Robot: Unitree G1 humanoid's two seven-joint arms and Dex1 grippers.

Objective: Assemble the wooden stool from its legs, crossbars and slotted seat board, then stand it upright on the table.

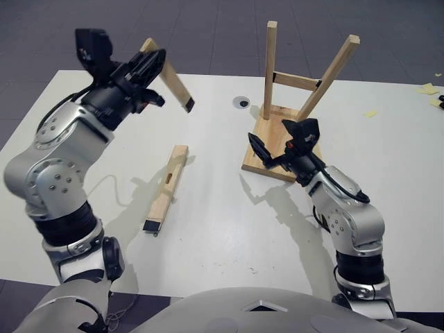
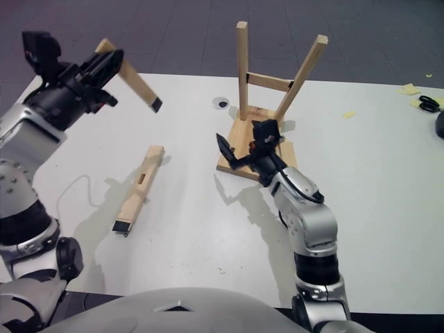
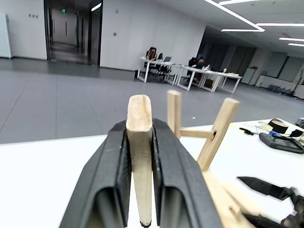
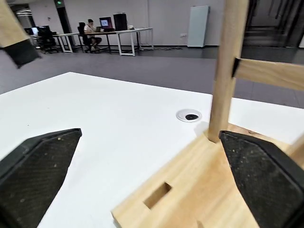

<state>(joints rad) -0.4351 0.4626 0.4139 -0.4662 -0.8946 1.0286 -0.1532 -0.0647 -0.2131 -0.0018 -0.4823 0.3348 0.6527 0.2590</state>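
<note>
Left pincer (image 1: 154, 64) clamped on pale wooden leg with black end cap (image 1: 177, 87), held tilted above white counter (image 1: 222, 208). Right pincer (image 1: 281, 147) spread open at near edge of slotted wooden seat board (image 1: 274, 125), which lies flat on counter carrying two upright legs (image 1: 270, 66) and crossbar (image 1: 297, 81). Second capped leg (image 1: 166, 186) lies loose on counter, left of board.

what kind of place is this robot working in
Most likely a large open-plan office or lab hall. The white table has a round cable port, rows of desks with chairs and screens stand behind across a grey floor, and long strip lights run along the ceiling.
</note>
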